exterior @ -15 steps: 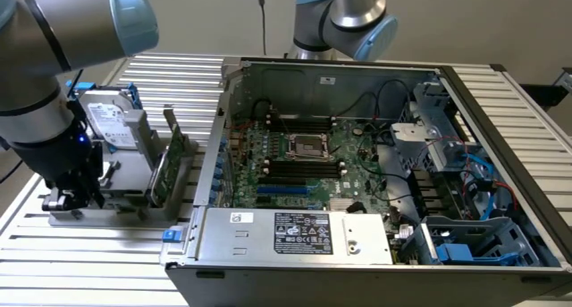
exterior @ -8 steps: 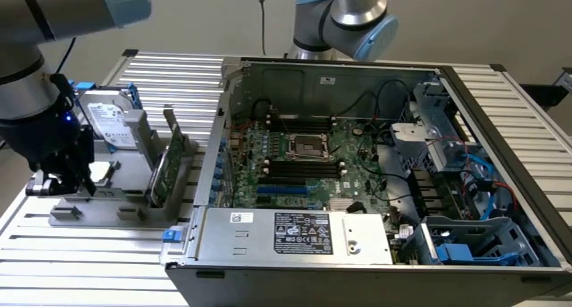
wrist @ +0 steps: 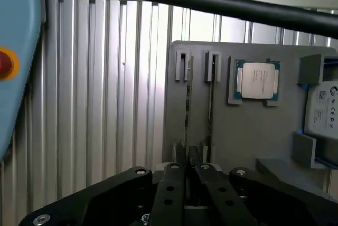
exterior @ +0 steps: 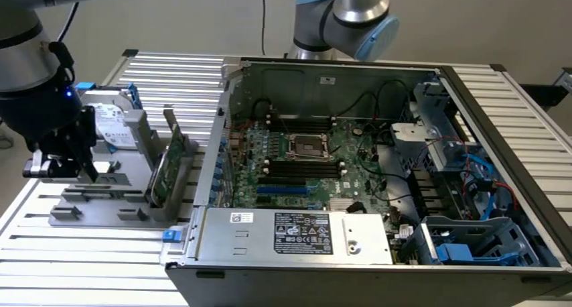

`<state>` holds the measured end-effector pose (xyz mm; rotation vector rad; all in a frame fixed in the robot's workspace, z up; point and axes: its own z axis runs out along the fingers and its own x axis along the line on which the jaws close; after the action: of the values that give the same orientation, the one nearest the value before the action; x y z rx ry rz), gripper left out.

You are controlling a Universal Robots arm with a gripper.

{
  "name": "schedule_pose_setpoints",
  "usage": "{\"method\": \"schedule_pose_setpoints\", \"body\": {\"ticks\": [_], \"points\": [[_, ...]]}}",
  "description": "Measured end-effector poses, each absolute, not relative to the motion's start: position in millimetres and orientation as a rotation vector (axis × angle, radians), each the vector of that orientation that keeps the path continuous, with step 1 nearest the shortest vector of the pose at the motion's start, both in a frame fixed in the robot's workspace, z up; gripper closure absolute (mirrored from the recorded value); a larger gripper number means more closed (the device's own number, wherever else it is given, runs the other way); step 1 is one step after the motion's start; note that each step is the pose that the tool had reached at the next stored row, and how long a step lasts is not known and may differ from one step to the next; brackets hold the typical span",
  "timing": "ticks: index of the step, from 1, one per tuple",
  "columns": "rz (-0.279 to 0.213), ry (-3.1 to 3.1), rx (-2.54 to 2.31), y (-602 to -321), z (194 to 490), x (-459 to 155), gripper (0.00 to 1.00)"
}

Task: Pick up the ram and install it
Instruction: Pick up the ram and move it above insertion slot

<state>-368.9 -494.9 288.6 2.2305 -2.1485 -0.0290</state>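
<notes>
- jaws drawn in close, with only a thin slit between them. the gripper (wrist: 187,158) looks clamped on the ram (wrist: 187,107). the finger links partly hide the contact, so that is a judgement.
- the ram hangs on edge from the gripper, above the grey fixture (wrist: 253,131). it is seen edge-on as a thin dark line running from a notched post into the slit. standing in its groove probably left both flat faces free for a pinch from above.
- a 2nd stick (wrist: 211,104) stands just beside it in a parallel groove, clear of the jaws. the 2 grooves sit close together, which may be why the grip lines up so tightly on 1 of them.
- on the same fixture a processor chip (wrist: 257,81) lies flat in a framed pocket. a hard drive (wrist: 323,111) with blue handles sits at the edge. both are well apart from the gripper.
- in the exterior view the arm hangs over the exterior view's left end of the fixture, with the gripper low above the fixture. a broader green card (exterior: 174,161) stands upright in a tall holder between the gripper and the open computer case (exterior: 339,79).
- inside the case the motherboard (exterior: 358,179) lies flat. its long black slots (exterior: 304,166) beside the socket look empty, so the ram is not installed. it appears lifted out of its groove.
</notes>
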Motion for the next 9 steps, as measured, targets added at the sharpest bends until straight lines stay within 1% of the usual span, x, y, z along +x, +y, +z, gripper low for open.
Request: {"method": "schedule_pose_setpoints", "body": {"ticks": [9], "points": [[-0.029,-2.148,2.231,-492.8,329.4,-330.9,0.86]]}}
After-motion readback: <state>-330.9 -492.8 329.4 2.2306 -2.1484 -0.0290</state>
